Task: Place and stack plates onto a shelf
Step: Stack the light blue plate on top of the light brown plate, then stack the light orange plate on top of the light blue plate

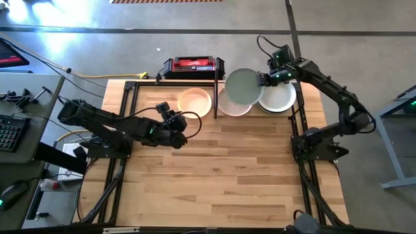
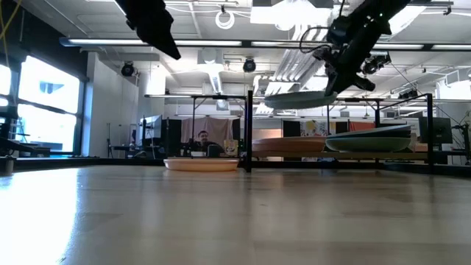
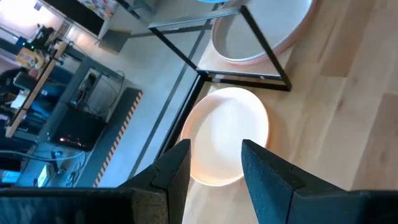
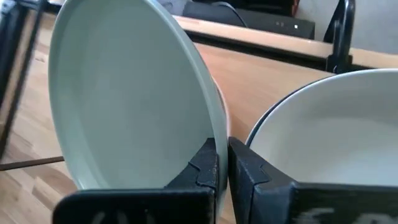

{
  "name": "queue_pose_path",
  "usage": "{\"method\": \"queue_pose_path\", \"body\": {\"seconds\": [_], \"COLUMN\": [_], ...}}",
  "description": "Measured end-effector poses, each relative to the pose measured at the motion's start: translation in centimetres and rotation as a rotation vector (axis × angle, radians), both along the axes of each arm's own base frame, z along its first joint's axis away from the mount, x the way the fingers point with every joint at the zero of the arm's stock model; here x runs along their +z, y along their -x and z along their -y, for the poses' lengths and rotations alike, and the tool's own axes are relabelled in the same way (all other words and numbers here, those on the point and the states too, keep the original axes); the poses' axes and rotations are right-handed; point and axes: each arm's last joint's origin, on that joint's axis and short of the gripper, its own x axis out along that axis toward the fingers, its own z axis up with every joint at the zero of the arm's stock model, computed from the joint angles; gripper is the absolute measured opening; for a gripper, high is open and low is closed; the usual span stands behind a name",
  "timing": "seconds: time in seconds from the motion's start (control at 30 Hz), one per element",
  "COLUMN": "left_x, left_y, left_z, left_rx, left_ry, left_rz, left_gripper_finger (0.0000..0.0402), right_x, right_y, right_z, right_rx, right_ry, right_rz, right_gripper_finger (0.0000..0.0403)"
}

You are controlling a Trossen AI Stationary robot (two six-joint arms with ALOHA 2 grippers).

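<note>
My right gripper (image 1: 262, 80) is shut on a pale green plate (image 1: 243, 86), lifted over the shelf's right half. Beneath it rests a pink-rimmed plate (image 1: 233, 106), and to the right sits a white stack (image 1: 278, 99). A cream plate (image 1: 195, 102) lies on the table, left of the black divider (image 1: 215, 91). My left gripper (image 1: 187, 125) hovers open and empty over the table, just near of the cream plate (image 3: 227, 134). In the low view the green plate (image 2: 298, 98) floats above the terracotta plate (image 2: 283, 146). My right gripper pinches the green plate's rim (image 4: 214, 134) between its two fingers, one finger (image 4: 204, 167) on the plate's inner face and one on its underside. The fingers reach in from the table's right, slanting down. The plate is lifted clear and nearly level.
A red-and-black box (image 1: 194, 65) stands behind the shelf at the far edge. The shelf's black rod frame (image 1: 133, 88) runs along the table's far edge. The wide near part of the wooden table (image 1: 221, 175) is bare. A person sits far behind the table in the low view.
</note>
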Motion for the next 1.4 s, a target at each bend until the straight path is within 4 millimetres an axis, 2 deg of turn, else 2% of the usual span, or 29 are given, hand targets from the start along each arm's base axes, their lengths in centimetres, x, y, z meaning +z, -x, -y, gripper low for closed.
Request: {"method": "queue_pose_path", "body": {"seconds": [0.17, 0.47, 0.9, 1.03, 1.23, 1.4], "left_x": [0.0, 0.0, 0.0, 0.0, 0.0, 0.0], "left_y": [-0.1, -0.1, -0.2, -0.1, -0.1, -0.1], "left_z": [-0.8, -1.4, -1.4, -1.4, -1.4, -1.4], "left_rx": [0.035, 0.086, 0.085, 0.084, 0.084, 0.084], "left_ry": [0.004, 0.032, 0.034, 0.034, 0.034, 0.034], "left_rz": [0.006, 0.050, 0.050, 0.050, 0.050, 0.049], "left_gripper_finger": [0.0133, 0.0133, 0.0133, 0.0133, 0.0133, 0.0133], "right_x": [-1.4, -3.9, -5.4, -5.4, -5.4, -5.4], "right_y": [-0.7, -2.8, -4.4, -4.4, -4.4, -4.4], "right_z": [0.8, 1.0, 1.3, 1.4, 1.5, 1.6], "right_rx": [0.008, 0.063, 0.046, 0.032, -0.002, -0.003], "right_ry": [-0.047, -0.133, -0.168, -0.154, -0.142, -0.143], "right_rz": [-0.034, -0.088, -0.091, -0.106, -0.110, -0.108], "right_gripper_finger": [0.0002, 0.0002, 0.0004, 0.0023, 0.0075, 0.0093]}}
